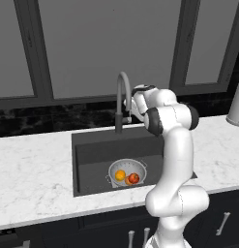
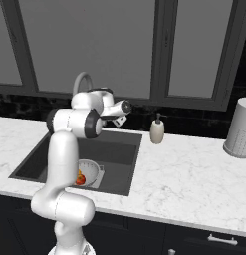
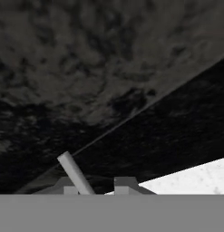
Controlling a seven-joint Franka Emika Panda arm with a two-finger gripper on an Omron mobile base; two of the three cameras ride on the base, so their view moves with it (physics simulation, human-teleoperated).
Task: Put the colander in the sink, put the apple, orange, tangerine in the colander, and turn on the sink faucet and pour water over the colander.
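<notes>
The marble counter (image 1: 34, 174) runs pale and veined under tall grey windows, with a black speckled backsplash (image 3: 86, 68) behind it. Set into it is the sink (image 1: 92, 145), a dark grey rectangular basin. The white arm rises in front of the basin and bends back toward the wall, its hand reaching to the base of the sink faucet (image 1: 122, 92), whose grey arched spout stands at the basin's rear edge. A pale perforated canister (image 2: 239, 129) stands on the counter far to the right, well apart from the sink. The colander (image 1: 126, 172) sits upright on the sink floor near the front wall, silvery and perforated. A small soap dispenser (image 2: 157, 130) stands on the counter just beside the sink's right rear corner. Inside the colander lie the orange (image 1: 120, 175), bright yellow-orange on the left, and the apple (image 1: 134, 178), red, close to it on the right; a sliver of deeper orange between them may be the tangerine, too hidden to be sure. The gripper (image 3: 96, 186) is closed down narrow, and in the hand view a thin grey lever (image 3: 75, 173) slants up left by the left fingertip, close before the backsplash; whether the tips pinch it cannot be told
</notes>
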